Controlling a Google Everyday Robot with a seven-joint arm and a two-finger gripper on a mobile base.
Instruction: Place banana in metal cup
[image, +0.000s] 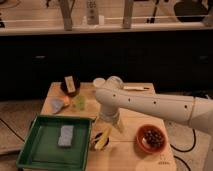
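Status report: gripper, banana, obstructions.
Gripper low at banana's upper end. Banana propped on metal cup between green tray and orange bowl. Nothing between gripper and banana; metal cup under banana.

One wooden table (131, 155), centre of frame.

One white robot arm (150, 102), reaching in from the right edge. One gripper (109, 127) at its end, lower centre, pointing down just above the banana.

One banana (103, 138), lower centre, by the tray's right side.

One green tray (42, 147), lower left. One grey-blue block (65, 136) lying in it.

One orange bowl (140, 145), lower right. Dark pieces inside, too small to count.

One pale cup (99, 82), centre, behind the arm.

One yellow-green lump (80, 101), left of centre.

One dark round bowl with a pale block in it, above the lump.

One blue-and-orange heap (58, 104), left of the lump. Cannot tell whether it is one item or two.
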